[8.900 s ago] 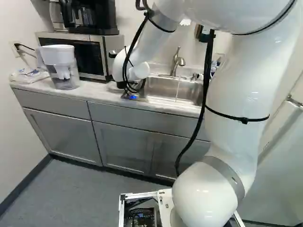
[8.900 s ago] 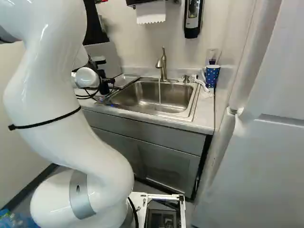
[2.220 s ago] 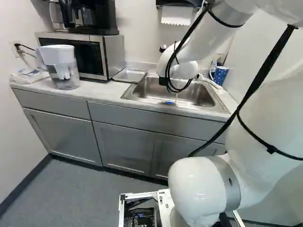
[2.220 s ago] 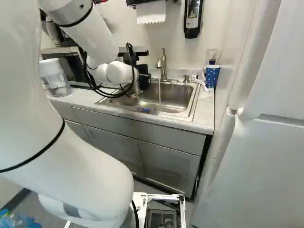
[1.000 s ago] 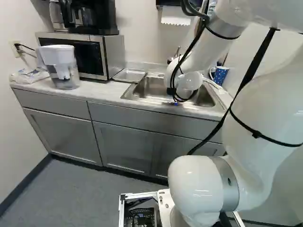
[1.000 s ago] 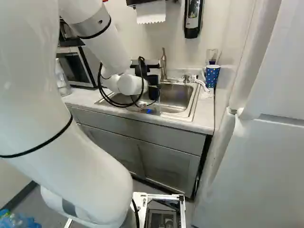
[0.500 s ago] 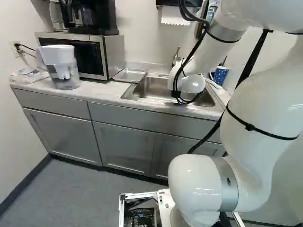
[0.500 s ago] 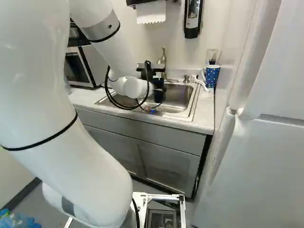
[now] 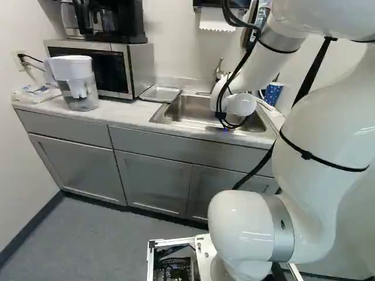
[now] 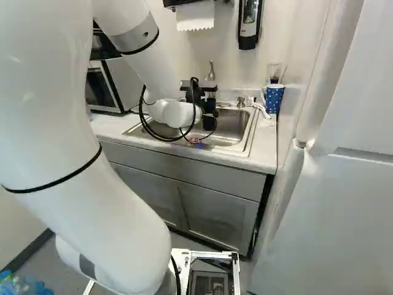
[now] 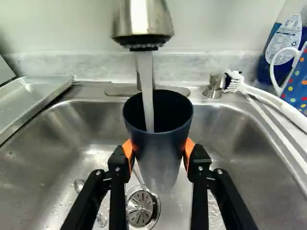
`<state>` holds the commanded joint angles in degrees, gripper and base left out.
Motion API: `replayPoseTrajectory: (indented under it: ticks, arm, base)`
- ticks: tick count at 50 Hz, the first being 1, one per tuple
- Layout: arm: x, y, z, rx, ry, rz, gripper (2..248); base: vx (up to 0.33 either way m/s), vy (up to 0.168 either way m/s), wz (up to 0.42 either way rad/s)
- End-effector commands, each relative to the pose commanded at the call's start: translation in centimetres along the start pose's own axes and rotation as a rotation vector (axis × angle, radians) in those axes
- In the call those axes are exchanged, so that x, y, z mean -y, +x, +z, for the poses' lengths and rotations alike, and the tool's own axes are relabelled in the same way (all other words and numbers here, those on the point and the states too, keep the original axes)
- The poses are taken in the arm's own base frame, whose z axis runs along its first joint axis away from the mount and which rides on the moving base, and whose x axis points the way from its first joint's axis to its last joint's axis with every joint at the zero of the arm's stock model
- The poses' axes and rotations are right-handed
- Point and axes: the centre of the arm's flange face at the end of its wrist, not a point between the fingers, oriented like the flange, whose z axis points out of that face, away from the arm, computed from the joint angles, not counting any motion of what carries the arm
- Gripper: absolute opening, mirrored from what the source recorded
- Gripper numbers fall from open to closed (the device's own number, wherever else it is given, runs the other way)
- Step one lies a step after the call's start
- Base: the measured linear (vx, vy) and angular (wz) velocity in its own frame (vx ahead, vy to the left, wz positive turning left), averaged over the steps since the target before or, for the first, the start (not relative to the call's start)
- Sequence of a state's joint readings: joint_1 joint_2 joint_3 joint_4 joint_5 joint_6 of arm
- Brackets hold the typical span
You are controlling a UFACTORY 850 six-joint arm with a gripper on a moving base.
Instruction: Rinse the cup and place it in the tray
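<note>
Brightly lit; glare on sink [image 11: 72, 148]; highlights on arm [image 9: 319, 132]; shadow inside cup [image 11: 158, 148]

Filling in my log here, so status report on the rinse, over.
Gripper shut on dark cup, mouth up. Water running from faucet into cup, nothing between. Tray still to come. Cutlery in sink.

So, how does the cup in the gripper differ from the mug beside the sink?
The cup is plain and dark; the mug is blue with coloured dots. The cup shows no handle, while the mug has a white one. The cup is held in the gripper under running water; the mug stands on the counter, out of the stream. Both are upright.
</note>
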<state>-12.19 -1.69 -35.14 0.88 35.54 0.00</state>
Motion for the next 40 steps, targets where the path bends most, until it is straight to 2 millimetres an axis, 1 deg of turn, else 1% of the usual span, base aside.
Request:
replayPoseTrajectory:
  ticks: [24,40]
  arm:
    - [0.63,0.1,-0.19,-0.02,0.013,-0.005,121]
    - [0.65,0.1,-0.19,-0.02,0.013,-0.005,121]
  base:
    - [0.0,0.0,0.0]
    - [0.0,0.0,0.0]
